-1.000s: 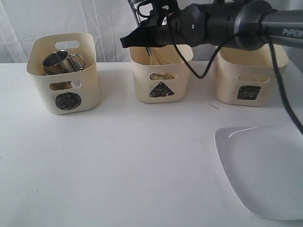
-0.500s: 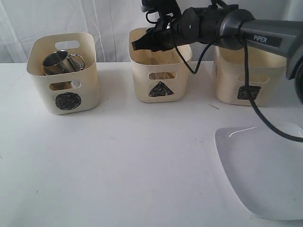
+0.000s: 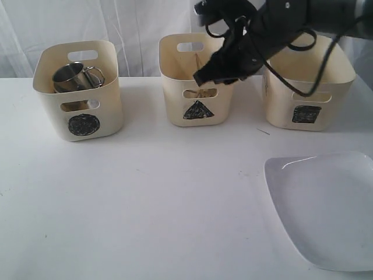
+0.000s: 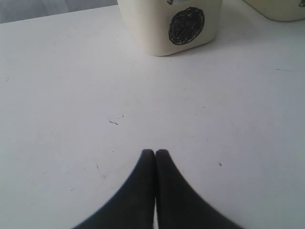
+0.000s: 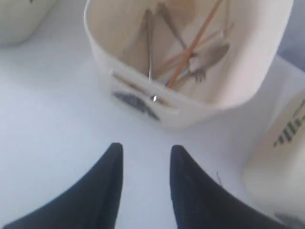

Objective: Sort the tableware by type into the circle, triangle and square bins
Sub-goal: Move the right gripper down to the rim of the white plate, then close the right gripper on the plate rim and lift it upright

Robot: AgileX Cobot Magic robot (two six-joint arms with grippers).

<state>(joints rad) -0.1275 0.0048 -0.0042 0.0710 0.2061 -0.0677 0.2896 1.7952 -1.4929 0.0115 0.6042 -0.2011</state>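
Exterior view: three cream tubs stand in a row at the back of the white table (image 3: 145, 192). The circle bin (image 3: 52, 105), on the left, holds a steel mug (image 3: 71, 76) that rises just above its rim. The triangle bin (image 3: 175, 105) sits in the middle, with pale sticks faintly showing inside. The square bin (image 3: 335, 99) is on the right, and its contents cannot be seen from here. The right gripper (image 3: 201, 77) hangs over the triangle bin's front rim. The large white plate (image 3: 326, 210) lies on the table in front of the square bin, well apart from it.

Left wrist view: the left gripper (image 4: 155, 153) has its fingers pressed together with nothing between them, above bare table. The circle bin (image 4: 143, 28) stands beyond it.

Right wrist view: the right gripper (image 5: 145, 151) has its fingers parted and empty, just outside the triangle bin (image 5: 228, 90). Inside the bin lie wooden chopsticks (image 5: 195, 40), a steel fork (image 5: 202, 71) and a slim steel utensil (image 5: 149, 47). The square bin (image 5: 267, 167) stands just beside it.
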